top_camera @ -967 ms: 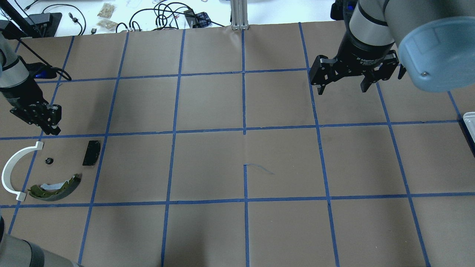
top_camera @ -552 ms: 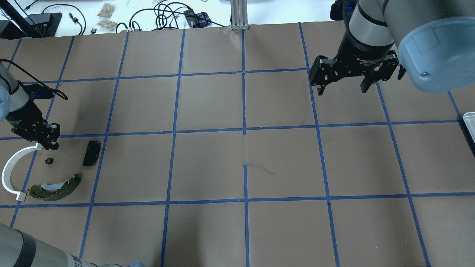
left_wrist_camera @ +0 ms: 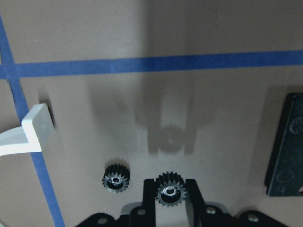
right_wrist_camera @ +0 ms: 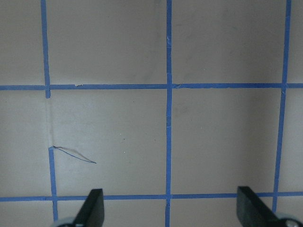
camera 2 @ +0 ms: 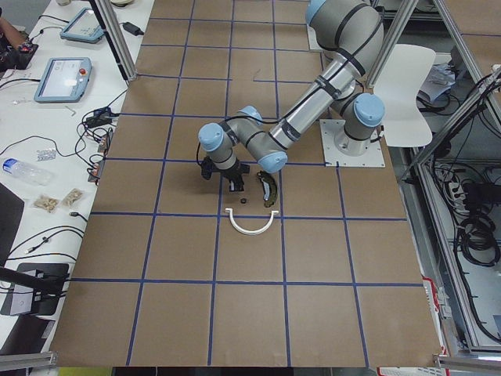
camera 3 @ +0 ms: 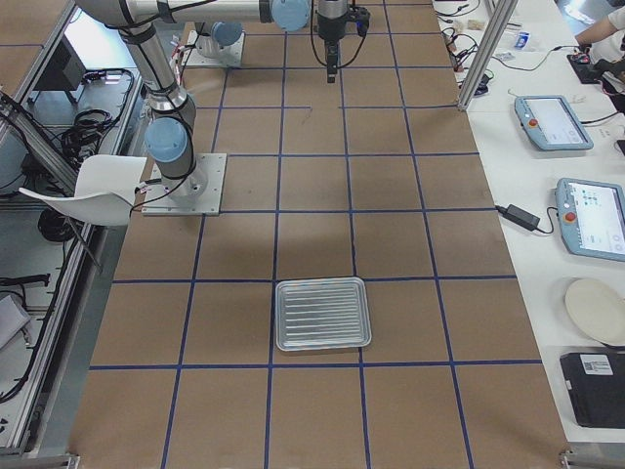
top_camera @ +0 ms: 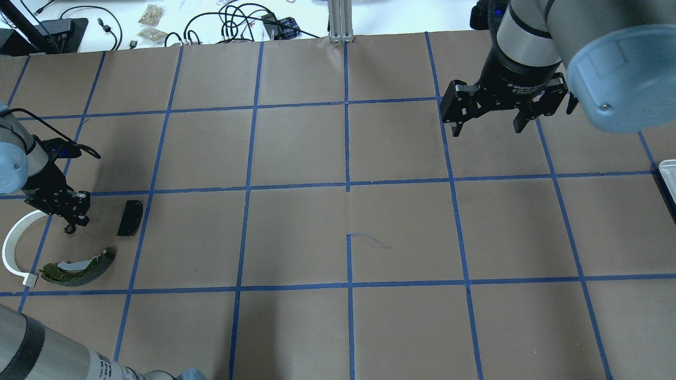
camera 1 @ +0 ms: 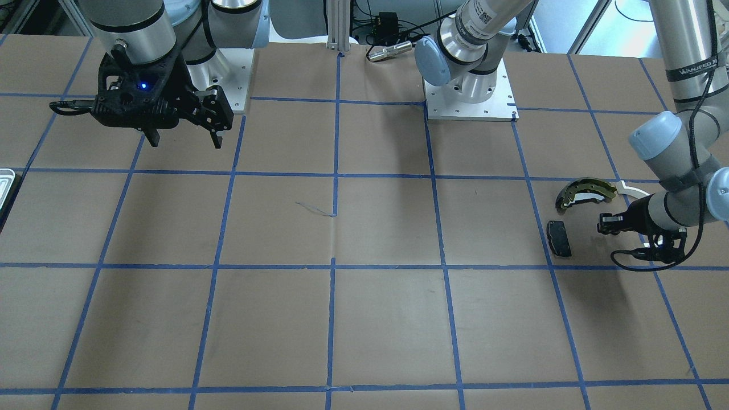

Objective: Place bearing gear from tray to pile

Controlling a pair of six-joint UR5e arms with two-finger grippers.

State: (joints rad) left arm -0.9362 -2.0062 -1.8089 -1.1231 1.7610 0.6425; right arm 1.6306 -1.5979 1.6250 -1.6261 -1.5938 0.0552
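My left gripper [left_wrist_camera: 169, 183] is shut on a small black bearing gear [left_wrist_camera: 169, 192] and holds it a little above the paper. It casts a shadow ahead. A second black gear [left_wrist_camera: 116, 177] lies on the table just beside it and also shows in the overhead view [top_camera: 68, 229]. The left gripper [top_camera: 78, 217] hangs over the pile: white arc strip [top_camera: 11, 248], olive brake shoe [top_camera: 79, 266], dark pad [top_camera: 130, 217]. The silvery tray [camera 3: 322, 313] lies bare at the table's right end. My right gripper [top_camera: 486, 120] is open and empty, far from both.
Brown paper with a blue tape grid covers the table. Only the tray's edge [top_camera: 668, 177] shows in the overhead view. Cables and small bags [top_camera: 150, 24] lie beyond the far edge. The right arm's blue elbow cap [top_camera: 615, 79] hangs over the far right.
My left gripper has moved toward the robot and lower, from the far side of the white arc strip to just above the loose gear. The right arm has not moved.
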